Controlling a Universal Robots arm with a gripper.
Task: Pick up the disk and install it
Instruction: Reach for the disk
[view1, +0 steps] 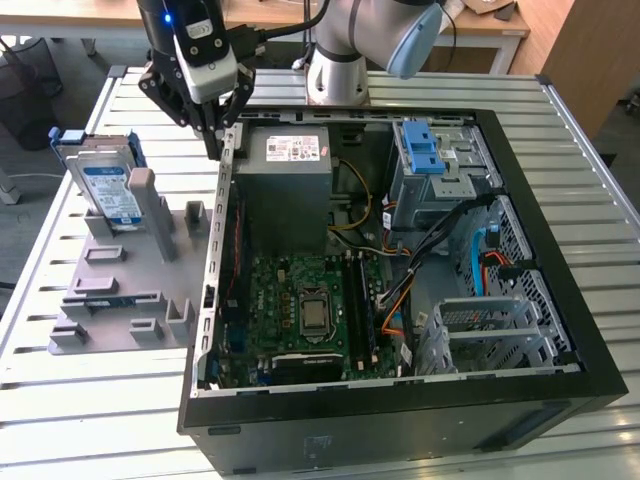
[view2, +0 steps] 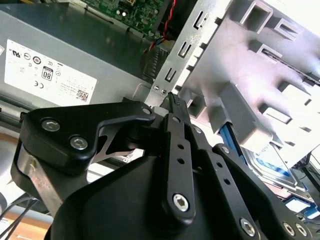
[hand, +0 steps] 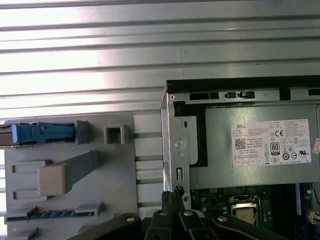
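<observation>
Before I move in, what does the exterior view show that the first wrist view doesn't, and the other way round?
Exterior view: the disk face-on with its label, upright in the grey fixture at the exterior view's left; the blue drive bay and grey cage inside the case. First wrist view: a top-down look at the case's side wall, with the end effector shut, empty, close beside it; contact I cannot judge. Both: the end effector, power supply, fixture and processor socket.

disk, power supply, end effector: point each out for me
disk (view1: 108, 190): exterior view, on its label
power supply (view1: 285, 185): exterior view, on its grey face
end effector (hand: 172, 194): first wrist view, between its fingertips
</observation>
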